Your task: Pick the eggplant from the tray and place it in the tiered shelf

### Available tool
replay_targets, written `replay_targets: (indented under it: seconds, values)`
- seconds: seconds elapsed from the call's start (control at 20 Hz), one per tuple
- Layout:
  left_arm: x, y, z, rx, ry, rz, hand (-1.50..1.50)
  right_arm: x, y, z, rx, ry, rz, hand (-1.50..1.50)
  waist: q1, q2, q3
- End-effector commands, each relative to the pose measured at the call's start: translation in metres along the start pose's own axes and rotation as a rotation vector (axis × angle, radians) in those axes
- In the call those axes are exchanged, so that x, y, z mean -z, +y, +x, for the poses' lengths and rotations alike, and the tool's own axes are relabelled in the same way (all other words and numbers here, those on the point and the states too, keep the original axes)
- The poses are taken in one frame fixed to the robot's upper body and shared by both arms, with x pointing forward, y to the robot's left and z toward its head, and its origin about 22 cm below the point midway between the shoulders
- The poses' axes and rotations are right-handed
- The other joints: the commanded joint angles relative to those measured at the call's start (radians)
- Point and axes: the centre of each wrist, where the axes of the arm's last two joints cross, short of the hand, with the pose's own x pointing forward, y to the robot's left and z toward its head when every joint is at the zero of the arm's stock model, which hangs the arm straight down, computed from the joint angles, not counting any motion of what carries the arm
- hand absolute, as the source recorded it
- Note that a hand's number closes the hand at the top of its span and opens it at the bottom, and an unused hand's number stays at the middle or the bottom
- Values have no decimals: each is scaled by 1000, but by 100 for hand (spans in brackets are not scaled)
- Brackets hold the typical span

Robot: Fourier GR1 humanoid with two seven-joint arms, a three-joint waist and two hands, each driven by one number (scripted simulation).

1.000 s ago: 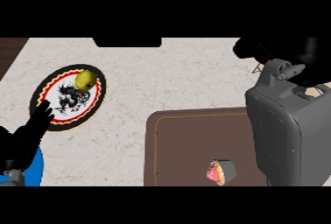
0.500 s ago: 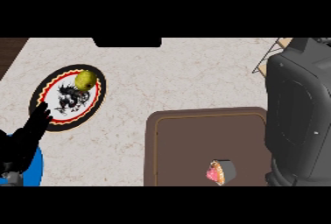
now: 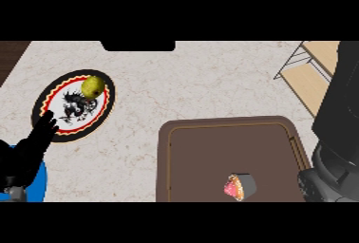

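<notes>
Since the right hand is out of view, whether it holds the eggplant cannot be told. Left hand (image 3: 35,142) rests open. A blind swing could clip the tiered shelf (image 3: 308,71).

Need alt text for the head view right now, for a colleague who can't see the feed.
The right forearm rises along the right edge toward the tiered shelf; its hand is out of sight. On the brown tray lies only a small pink item, no eggplant visible. The left hand rests open beside a patterned plate holding a yellow-green fruit.
</notes>
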Motion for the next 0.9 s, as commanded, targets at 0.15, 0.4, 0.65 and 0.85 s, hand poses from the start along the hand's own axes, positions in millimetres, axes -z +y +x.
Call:
replay_targets:
  seconds: [0.15,0.4,0.65,0.85]
  values:
    - [0,15,5,-9,-8,7,0,43,-6,-9,-160,209,12,150,1,3,1]
    - [-5,0,7,3,-20,-12,0,75,6,-32,-221,210,24,150,2,3,2]
    - [12,-3,-1,0,-3,11,0,89,31,-56,-174,232,-4,150,-2,8,1]
    - [9,-15,7,9,-14,-6,0,96,19,-71,-118,261,18,150,-2,5,1]
